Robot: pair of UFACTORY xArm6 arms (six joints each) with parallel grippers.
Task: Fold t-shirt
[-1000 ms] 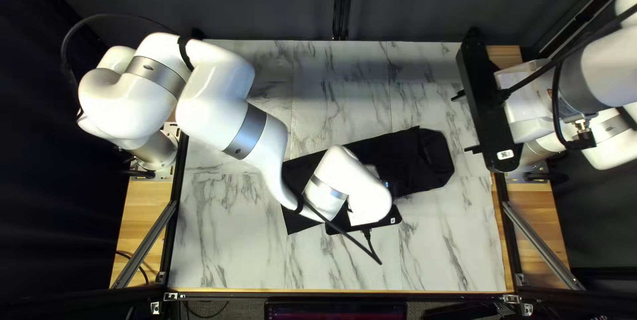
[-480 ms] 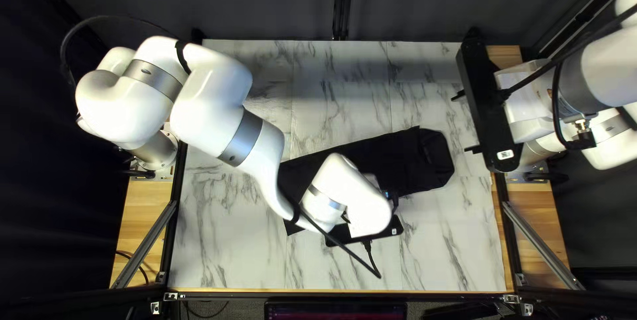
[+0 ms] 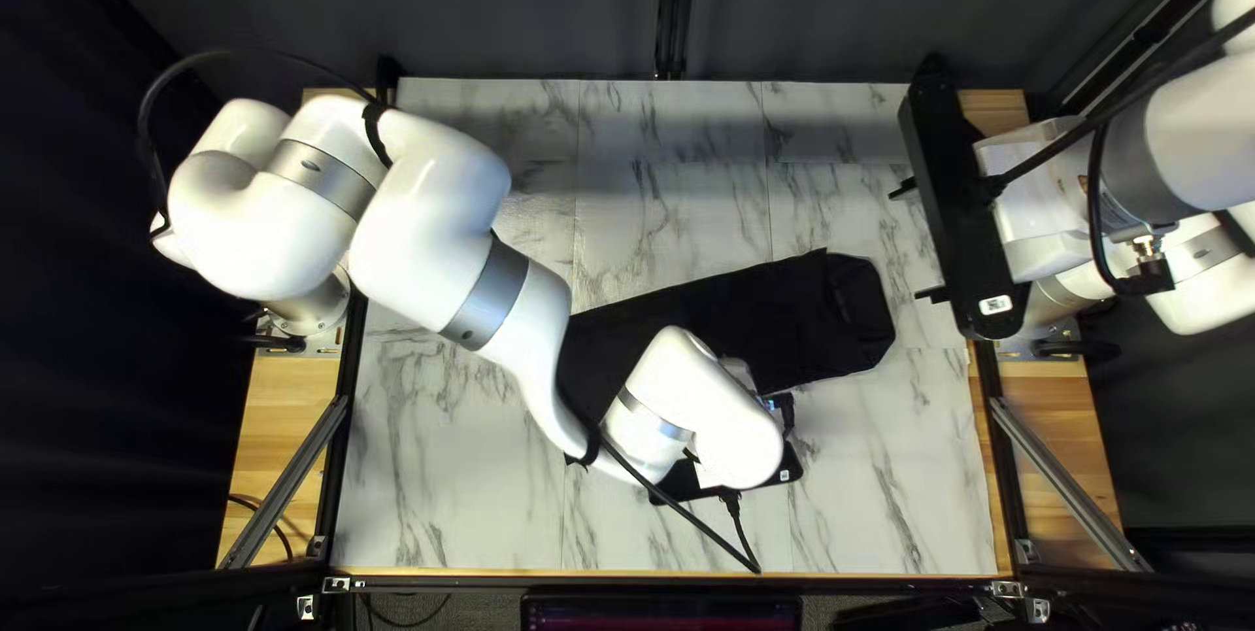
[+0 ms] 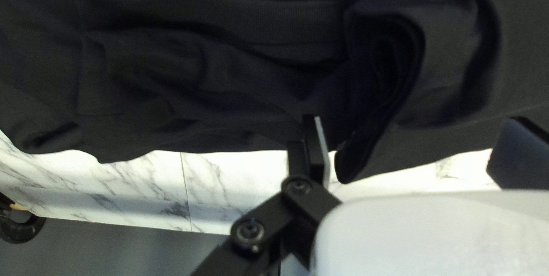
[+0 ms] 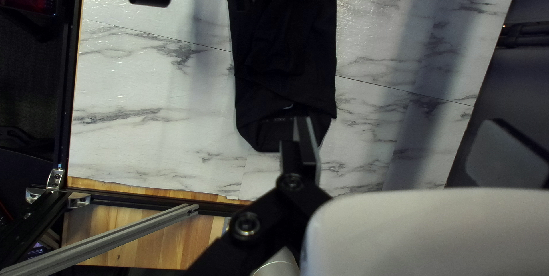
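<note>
- Lying on the table (image 3: 458,513) in the top left view, one t-shirt (image 3: 745,304) runs under the left gripper (image 3: 790,464), apart from the right gripper (image 3: 909,244)
- Left wrist view: two fingers wide apart, gripping nothing; only here a ribbed band (image 4: 286,21) shows
- Right wrist view: two fingers wide apart, gripping nothing

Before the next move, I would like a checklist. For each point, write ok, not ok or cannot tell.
1. Left hand open: ok.
2. Right hand open: ok.
3. Right hand away from the shirt: ok, it hangs near the table's right edge in the top left view.
4. Left hand not touching the shirt: cannot tell.
5. Shirt smooth: not ok, wrinkles and a curled fold show near the left hand.
6. Whole shirt visible from above: not ok, the left arm covers part.
</note>
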